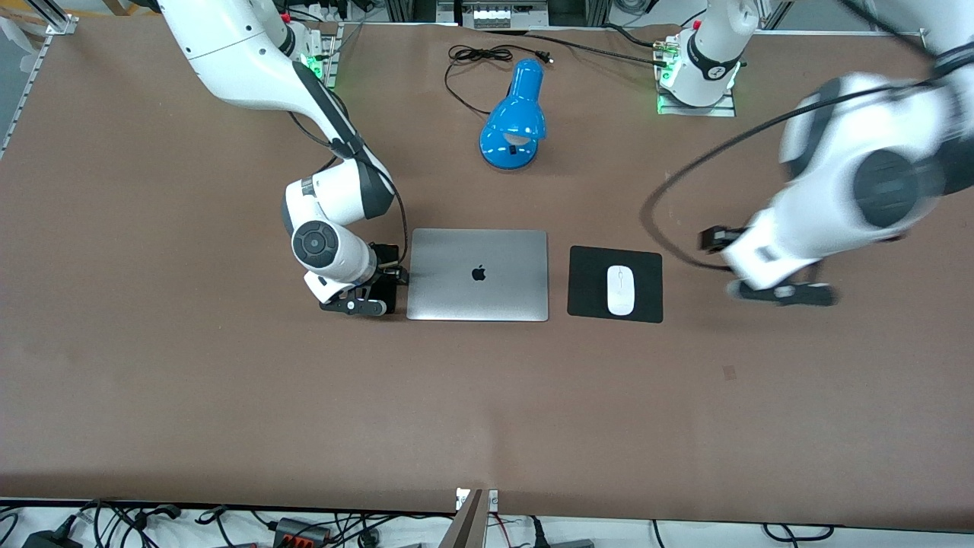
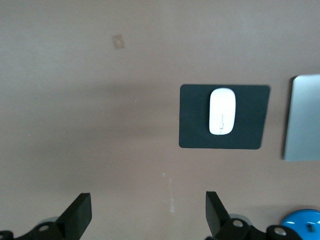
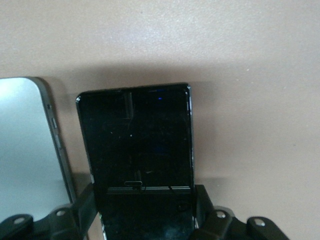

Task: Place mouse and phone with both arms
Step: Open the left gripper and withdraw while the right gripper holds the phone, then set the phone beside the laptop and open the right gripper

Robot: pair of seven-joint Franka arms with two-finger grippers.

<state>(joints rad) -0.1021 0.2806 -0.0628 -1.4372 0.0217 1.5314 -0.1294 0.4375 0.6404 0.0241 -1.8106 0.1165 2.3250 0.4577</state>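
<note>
The brown bench carries everything. The right arm reaches down from its base to the bench just beside the laptop, on the side toward the right arm's end. The left arm hangs in the air over bare bench toward the left arm's end, beside the mouse pad.

The closed silver laptop lies at the middle of the bench. A blue desk lamp sits farther from the front camera than the laptop, its black cord coiled near the arm bases. The black square mouse pad lies just beside the laptop toward the left arm's end.

The right tool grips the phone across its width at one end; the phone lies alongside the laptop's edge. The left tool is spread wide and holds nothing.

The mouse rests on the mouse pad, roughly centred, well apart from the left tool.
</note>
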